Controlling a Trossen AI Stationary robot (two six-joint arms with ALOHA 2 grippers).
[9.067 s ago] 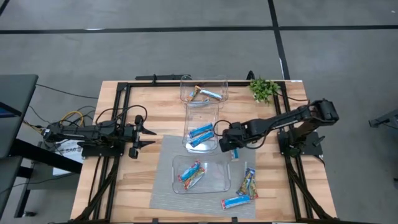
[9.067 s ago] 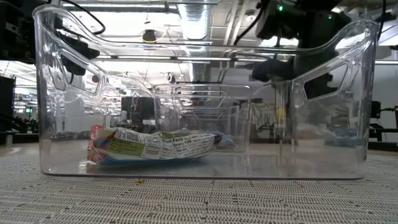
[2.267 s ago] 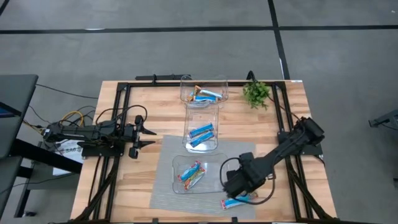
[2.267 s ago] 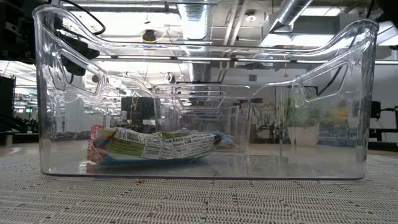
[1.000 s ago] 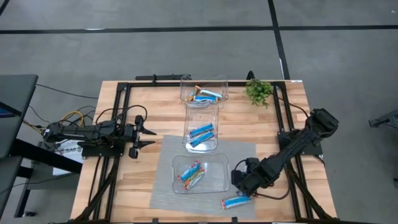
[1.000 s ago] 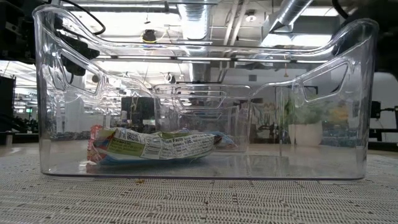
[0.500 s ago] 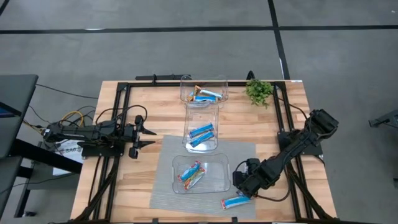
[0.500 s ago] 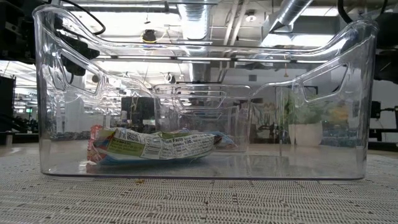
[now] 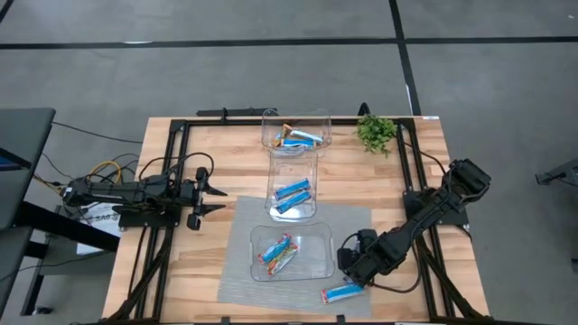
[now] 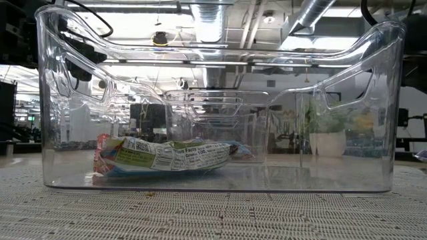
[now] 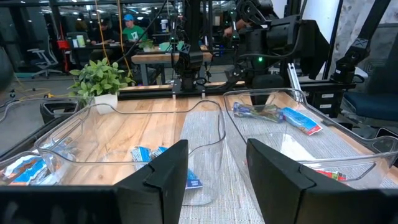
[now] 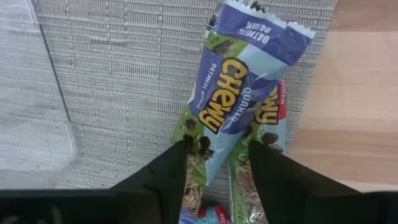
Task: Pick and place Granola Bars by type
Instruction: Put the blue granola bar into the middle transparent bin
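My right gripper (image 9: 350, 264) is low over the grey mat's right part, beside the near clear bin (image 9: 256, 236). It is closing on a blue Chewy bar (image 12: 249, 74) that lies over a second, multicoloured bar (image 12: 275, 115). Another blue bar (image 9: 344, 292) lies flat on the mat nearer the table's front edge. Multicoloured bars (image 9: 276, 253) lie in the near bin, and they also show in the low view (image 10: 167, 157). Blue bars (image 9: 292, 195) lie in the middle bin. My left gripper (image 9: 215, 197) waits open at the table's left edge. My right gripper has the blue bar's near end (image 12: 214, 146) between its two fingers. The fingers come from above, nearly straight down. The bar's far end (image 12: 264, 25) stops short of the mat's right edge. I cannot tell whether the bar is lifted off the bar beneath.
A third clear bin (image 9: 271, 122) with mixed bars stands at the table's far edge. A small green plant (image 9: 376, 132) stands at the far right. Black frame rails (image 9: 181, 135) run along the table's sides. Bare wood (image 9: 199, 262) lies left of the mat.
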